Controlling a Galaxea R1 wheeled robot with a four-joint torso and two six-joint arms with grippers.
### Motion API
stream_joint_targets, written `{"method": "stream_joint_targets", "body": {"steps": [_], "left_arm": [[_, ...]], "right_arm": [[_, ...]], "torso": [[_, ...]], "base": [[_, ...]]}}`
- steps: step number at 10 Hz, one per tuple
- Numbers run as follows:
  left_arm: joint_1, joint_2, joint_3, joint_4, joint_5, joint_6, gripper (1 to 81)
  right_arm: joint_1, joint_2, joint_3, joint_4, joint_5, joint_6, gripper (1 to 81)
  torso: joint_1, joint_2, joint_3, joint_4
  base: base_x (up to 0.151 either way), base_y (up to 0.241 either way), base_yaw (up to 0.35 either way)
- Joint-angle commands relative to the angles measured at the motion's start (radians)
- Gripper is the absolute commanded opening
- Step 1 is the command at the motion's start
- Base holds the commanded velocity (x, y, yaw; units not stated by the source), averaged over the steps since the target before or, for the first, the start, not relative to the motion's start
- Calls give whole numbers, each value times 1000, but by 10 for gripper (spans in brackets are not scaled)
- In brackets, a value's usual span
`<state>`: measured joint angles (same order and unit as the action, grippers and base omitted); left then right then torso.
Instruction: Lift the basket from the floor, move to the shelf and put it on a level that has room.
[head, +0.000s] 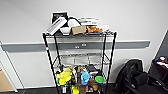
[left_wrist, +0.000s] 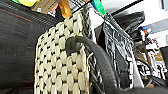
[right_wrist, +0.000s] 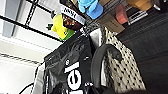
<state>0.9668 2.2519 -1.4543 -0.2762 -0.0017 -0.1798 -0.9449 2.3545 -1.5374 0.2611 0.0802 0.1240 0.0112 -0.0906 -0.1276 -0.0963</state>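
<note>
The shelf (head: 111, 50) stands straight ahead against a white wall. Its top tier is crowded with books and a bowl. The level (head: 82, 55) below that is a bare wire grid, and lower tiers hold colourful toys (head: 75, 76). The woven beige basket (left_wrist: 62, 65) (right_wrist: 125, 67) hangs close under both wrists, beside the lower tiers, with black-and-white things (right_wrist: 72, 75) inside. One dark handle (left_wrist: 100, 57) arches up into my left gripper (left_wrist: 140, 91), which is shut on it. The other handle (right_wrist: 96, 65) runs up into my right gripper (right_wrist: 105, 91), shut likewise. Dark carpet floor (left_wrist: 17, 50) lies beside the basket.
A black office chair stands right of the rack. A dark table (head: 160, 66) with small items stands at the far right. Tan wood flooring (head: 5, 83) shows at the far left. A grey rail (head: 25, 46) runs along the wall.
</note>
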Motion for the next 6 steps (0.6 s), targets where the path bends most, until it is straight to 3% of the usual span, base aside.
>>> {"method": "stream_joint_targets", "body": {"steps": [1, 6], "left_arm": [[-121, -21, 61, 15, 9, 13, 10], [-119, -21, 61, 15, 9, 13, 10]], "right_arm": [[116, -10, 37, 7, -14, 8, 10], [117, -10, 39, 9, -14, 9, 10]], "torso": [[0, 0, 0, 0], [0, 0, 0, 0]], "base": [[136, 0, 0], [136, 0, 0]]}}
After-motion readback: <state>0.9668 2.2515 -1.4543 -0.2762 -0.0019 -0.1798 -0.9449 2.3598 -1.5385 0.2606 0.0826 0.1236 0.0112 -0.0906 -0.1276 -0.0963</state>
